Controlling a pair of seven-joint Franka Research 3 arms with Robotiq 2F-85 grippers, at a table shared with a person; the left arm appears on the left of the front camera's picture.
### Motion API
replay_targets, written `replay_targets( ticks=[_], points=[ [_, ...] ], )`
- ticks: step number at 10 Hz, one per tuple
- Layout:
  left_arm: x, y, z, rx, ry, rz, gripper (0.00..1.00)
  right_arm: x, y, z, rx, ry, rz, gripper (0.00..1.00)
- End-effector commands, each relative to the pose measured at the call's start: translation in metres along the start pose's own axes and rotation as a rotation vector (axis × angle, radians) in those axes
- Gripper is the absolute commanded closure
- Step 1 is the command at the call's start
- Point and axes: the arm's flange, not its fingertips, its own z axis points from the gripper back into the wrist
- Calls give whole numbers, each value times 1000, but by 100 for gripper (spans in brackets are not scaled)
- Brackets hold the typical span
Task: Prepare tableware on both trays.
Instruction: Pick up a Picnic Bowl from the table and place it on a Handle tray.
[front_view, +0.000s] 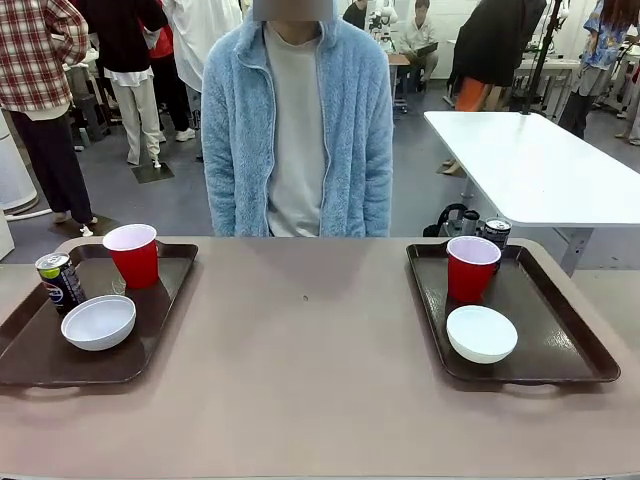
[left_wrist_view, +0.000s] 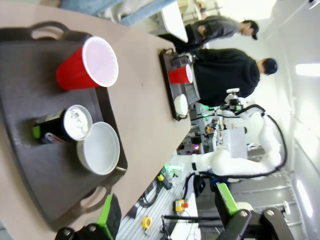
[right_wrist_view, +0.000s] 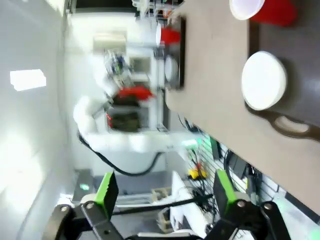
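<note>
The left gripper (left_wrist_view: 167, 215) has its fingers (left_wrist_view: 111, 216) spread wide apart, and they pinch nothing. Out past these fingers lies the left tray (left_wrist_view: 30, 165) on the table (left_wrist_view: 145, 95). On that tray, closest to the fingers, sits a white bowl (left_wrist_view: 98, 148). Just beside the bowl, a bit farther from the fingers, stands the Pepsi can (left_wrist_view: 62, 125). The two look like they touch, but it is hard to be sure. Farther out still stands a red cup (left_wrist_view: 87, 64), apart from the can. Well beyond it, across the bare table, is the right tray (left_wrist_view: 167, 82).

The right gripper (right_wrist_view: 162, 197) also has its fingers (right_wrist_view: 106, 192) spread wide, with nothing between them. Far out past these fingers, a white bowl (right_wrist_view: 264, 80) sits on the right tray (right_wrist_view: 300, 75), and a red cup (right_wrist_view: 265, 10) stands farther off behind it.

From the front, the left tray (front_view: 40, 360) holds the Pepsi can (front_view: 60, 282), the bowl (front_view: 98, 322) and the red cup (front_view: 133, 255). The right tray (front_view: 560, 330) holds a red cup (front_view: 472, 268) with a bowl (front_view: 481, 333) in front of it. A dark can (front_view: 496, 234) stands at the far edge of that tray, behind the cup. A person in a blue fuzzy jacket (front_view: 300, 130) stands at the far side of the table (front_view: 300, 390).
</note>
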Motion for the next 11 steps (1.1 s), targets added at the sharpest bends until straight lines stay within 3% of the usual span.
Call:
replay_targets(
  ticks=[1,11],
  points=[
    [1,-2,1,-7,-5,-5,0,17,-28,14,44,-74,-68,0],
    [1,-2,1,-7,-5,-5,0,12,-44,17,28,-68,-90,0]
  ],
)
